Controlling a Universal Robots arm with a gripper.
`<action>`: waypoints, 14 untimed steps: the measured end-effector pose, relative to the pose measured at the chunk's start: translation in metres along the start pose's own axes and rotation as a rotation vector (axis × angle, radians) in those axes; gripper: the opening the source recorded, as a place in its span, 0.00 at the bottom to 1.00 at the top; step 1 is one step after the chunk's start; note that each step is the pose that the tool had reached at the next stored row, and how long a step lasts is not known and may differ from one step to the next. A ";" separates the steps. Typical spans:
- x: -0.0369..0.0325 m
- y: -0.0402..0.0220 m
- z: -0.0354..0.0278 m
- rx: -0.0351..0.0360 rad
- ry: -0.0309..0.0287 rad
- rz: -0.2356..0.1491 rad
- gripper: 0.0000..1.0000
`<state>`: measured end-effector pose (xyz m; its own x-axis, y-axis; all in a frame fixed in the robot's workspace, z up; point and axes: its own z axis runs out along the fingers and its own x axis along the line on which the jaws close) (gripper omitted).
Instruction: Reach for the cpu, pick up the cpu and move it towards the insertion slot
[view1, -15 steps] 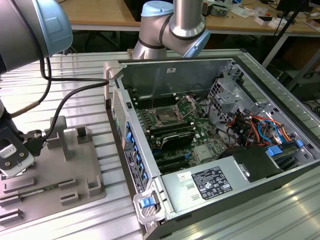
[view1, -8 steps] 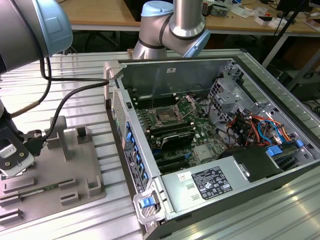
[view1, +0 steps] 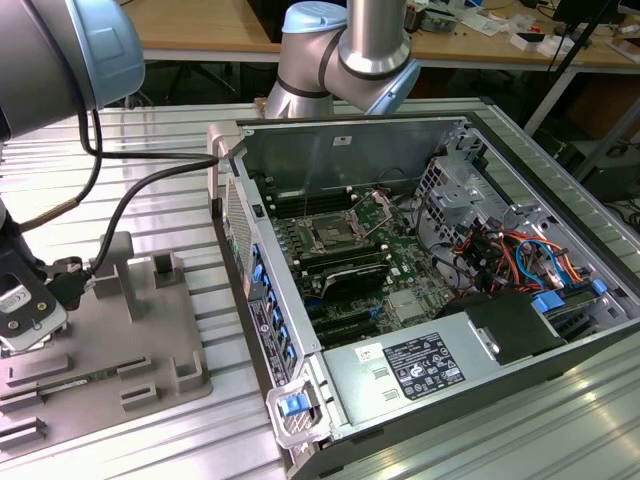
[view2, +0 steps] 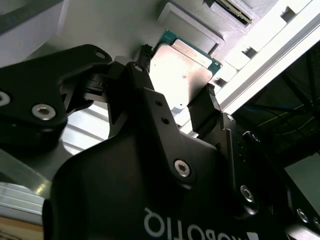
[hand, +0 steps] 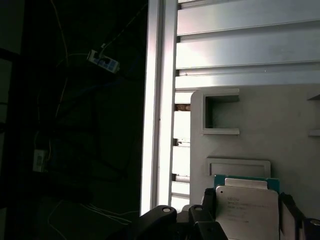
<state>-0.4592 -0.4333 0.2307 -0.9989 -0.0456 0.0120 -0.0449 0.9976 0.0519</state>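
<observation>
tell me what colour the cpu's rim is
Teal-green, around a silvery top; the cpu shows it best in the second wrist view.

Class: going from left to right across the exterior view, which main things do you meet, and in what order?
gripper, closed on the cpu in the second wrist view → grey post → insertion slot → coloured cables
</observation>
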 end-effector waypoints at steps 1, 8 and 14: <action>0.0000 0.0000 -0.0004 0.0001 0.0002 0.000 0.55; 0.0001 0.0004 -0.0073 0.0001 0.0001 0.000 0.55; 0.0000 0.0007 -0.0134 0.0001 0.0001 0.000 0.55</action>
<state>-0.4590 -0.4333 0.2442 -0.9989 -0.0457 0.0122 -0.0450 0.9976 0.0518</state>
